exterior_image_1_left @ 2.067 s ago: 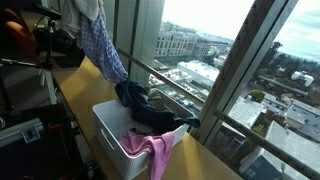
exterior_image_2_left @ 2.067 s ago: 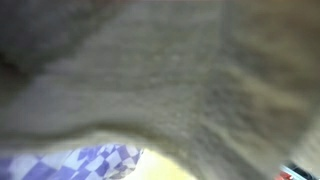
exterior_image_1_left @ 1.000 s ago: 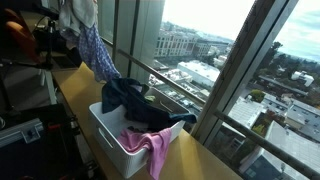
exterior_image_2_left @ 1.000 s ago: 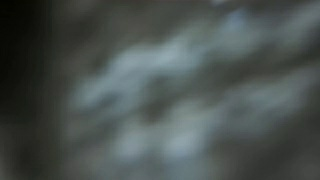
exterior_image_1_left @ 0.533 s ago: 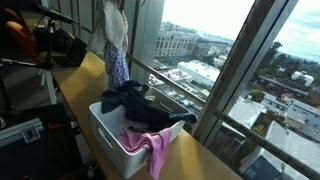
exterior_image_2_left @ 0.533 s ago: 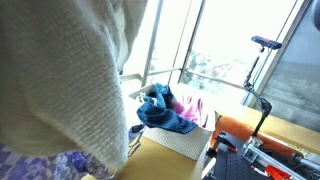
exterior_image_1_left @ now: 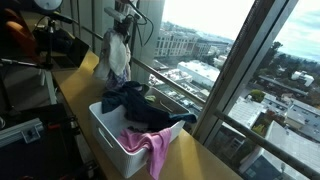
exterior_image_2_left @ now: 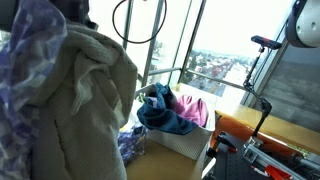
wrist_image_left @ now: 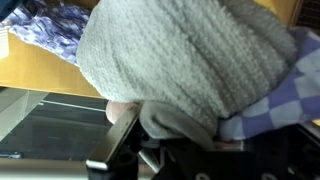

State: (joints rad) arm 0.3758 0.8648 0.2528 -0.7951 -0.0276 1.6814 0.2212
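I'm holding the gripper clenched on the cloths, a grey knit and a blue check hanging straight down from it above the counter, the bin lying lower, further along the counter.

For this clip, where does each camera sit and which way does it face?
Exterior view: set back along the counter, facing the windows and white bin; the claw shows, gripping a bundle of cloths.
Exterior view: close against that hanging bundle, facing the bin and windows; claw partly visible.
Wrist view: above the claw's fingers, facing the grey cloth.
Shared: both exterior views show bin and bundle.
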